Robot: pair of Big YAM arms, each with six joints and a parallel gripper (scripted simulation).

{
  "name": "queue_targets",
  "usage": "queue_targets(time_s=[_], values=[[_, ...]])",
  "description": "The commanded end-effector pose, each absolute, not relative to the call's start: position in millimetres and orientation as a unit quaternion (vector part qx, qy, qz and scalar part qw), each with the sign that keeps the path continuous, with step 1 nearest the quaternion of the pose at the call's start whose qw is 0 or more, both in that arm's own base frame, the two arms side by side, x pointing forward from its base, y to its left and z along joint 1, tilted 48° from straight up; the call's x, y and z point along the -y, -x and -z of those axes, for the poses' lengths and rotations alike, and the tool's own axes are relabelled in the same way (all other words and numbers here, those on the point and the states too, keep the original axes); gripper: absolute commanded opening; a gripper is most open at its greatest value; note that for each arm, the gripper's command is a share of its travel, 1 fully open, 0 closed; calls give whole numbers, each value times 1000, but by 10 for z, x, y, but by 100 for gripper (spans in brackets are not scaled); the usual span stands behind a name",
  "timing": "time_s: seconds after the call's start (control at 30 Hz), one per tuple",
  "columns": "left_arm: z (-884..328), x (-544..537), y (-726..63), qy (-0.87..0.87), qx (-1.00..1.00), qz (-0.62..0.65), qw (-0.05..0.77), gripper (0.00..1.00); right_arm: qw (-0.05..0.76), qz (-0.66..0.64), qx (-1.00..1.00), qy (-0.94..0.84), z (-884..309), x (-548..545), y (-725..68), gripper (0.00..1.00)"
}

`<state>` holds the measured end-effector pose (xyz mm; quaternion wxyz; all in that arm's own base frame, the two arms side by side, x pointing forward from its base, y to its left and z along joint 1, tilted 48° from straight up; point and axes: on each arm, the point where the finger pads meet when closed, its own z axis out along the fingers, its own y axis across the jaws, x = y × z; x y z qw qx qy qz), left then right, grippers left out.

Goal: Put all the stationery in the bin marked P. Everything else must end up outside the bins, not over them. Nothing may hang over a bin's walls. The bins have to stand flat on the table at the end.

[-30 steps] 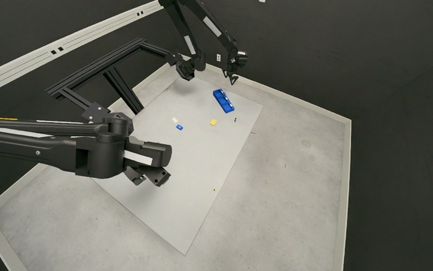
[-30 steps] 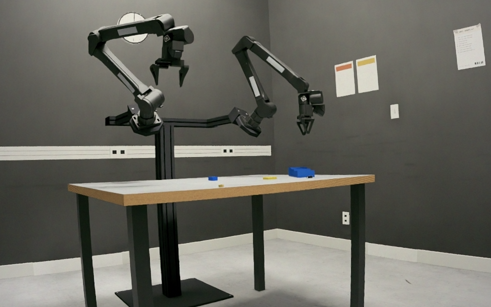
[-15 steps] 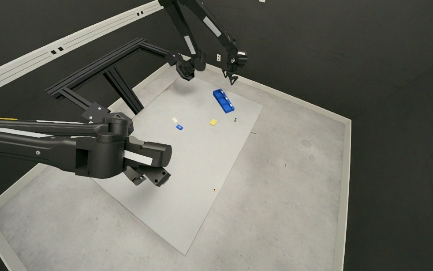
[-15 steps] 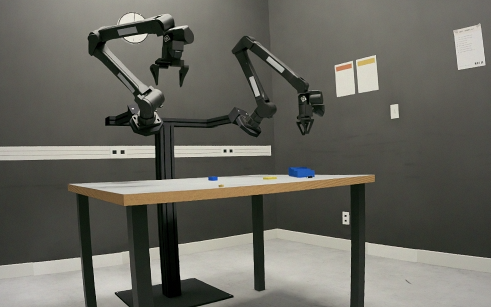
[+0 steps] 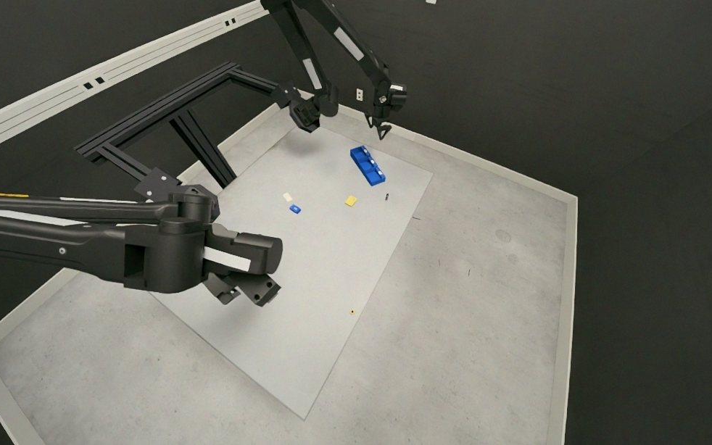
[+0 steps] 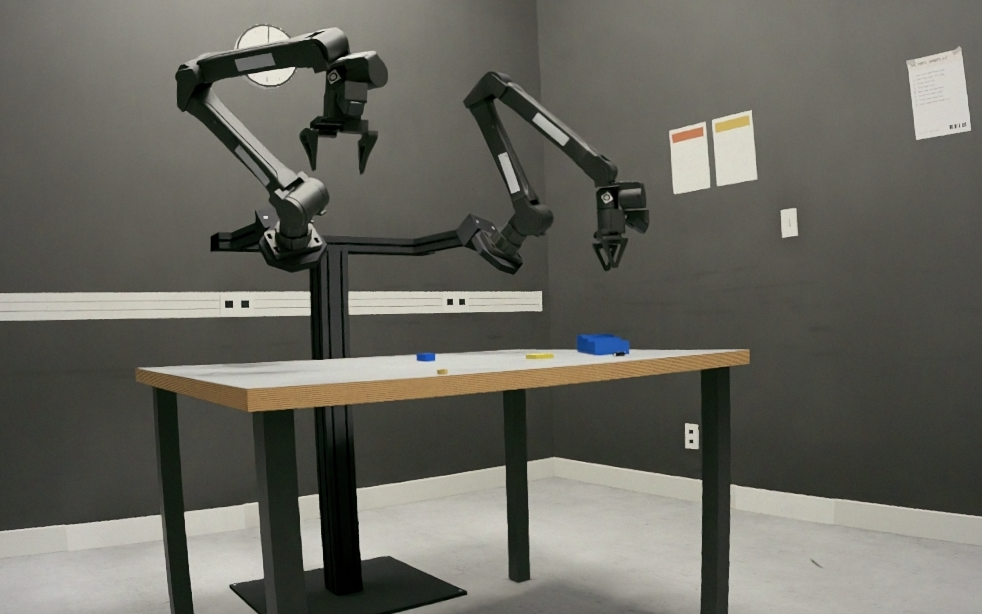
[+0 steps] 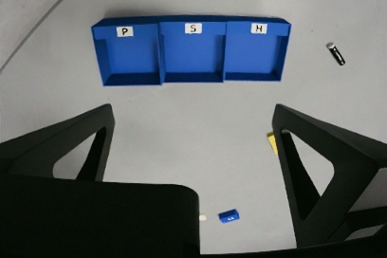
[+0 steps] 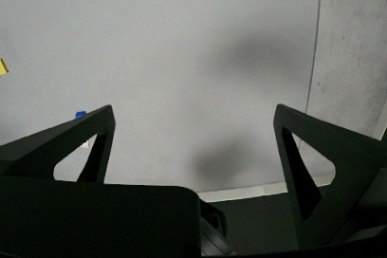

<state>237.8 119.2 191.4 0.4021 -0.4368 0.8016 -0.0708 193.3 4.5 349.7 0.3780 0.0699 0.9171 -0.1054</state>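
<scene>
A blue three-part bin tray (image 5: pixel 375 180) (image 6: pixel 601 344) (image 7: pixel 193 55), labelled P, S and H, stands flat; its compartments look empty. My left gripper (image 5: pixel 376 132) (image 6: pixel 608 267) (image 7: pixel 193 112) is open and empty, high above the tray's side of the table. My right gripper (image 6: pixel 338 170) (image 8: pixel 193 113) is open and empty, high above the other half. A black cylinder (image 5: pixel 386 196) (image 6: pixel 619 353) (image 7: pixel 336 54) with a silver end lies beyond bin H. A yellow block (image 5: pixel 350 201) (image 6: pixel 539 356) (image 7: pixel 272 142) (image 8: pixel 3 67) and a small blue block (image 5: pixel 294 209) (image 6: pixel 425 356) (image 7: pixel 229 216) (image 8: pixel 81 115) lie outside.
A cream piece (image 5: pixel 287 196) (image 7: pixel 202 217) (image 8: pixel 85 144) lies beside the blue block. A small yellow-orange ring with a dark centre (image 5: pixel 352 312) lies near the table's long edge, far from the tray. The arms' dark stand (image 6: pixel 331 320) rises behind the table (image 5: pixel 292 342).
</scene>
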Motion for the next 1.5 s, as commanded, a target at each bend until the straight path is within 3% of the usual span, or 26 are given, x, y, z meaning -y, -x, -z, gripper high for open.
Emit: queue_targets(time_s=[0.0,0.73,1.47], values=[[-1838,-1123,-2461,457,-791,84,397,53,394,95,-911,-78,-3682,-13,-1911,100],[-1194,191,-3304,601,-683,174,377,53,394,95,-911,-78,-3682,-13,-1911,100],[-498,1118,-3901,642,-648,178,369,53,394,95,-911,-78,-3682,-13,-1911,100]])
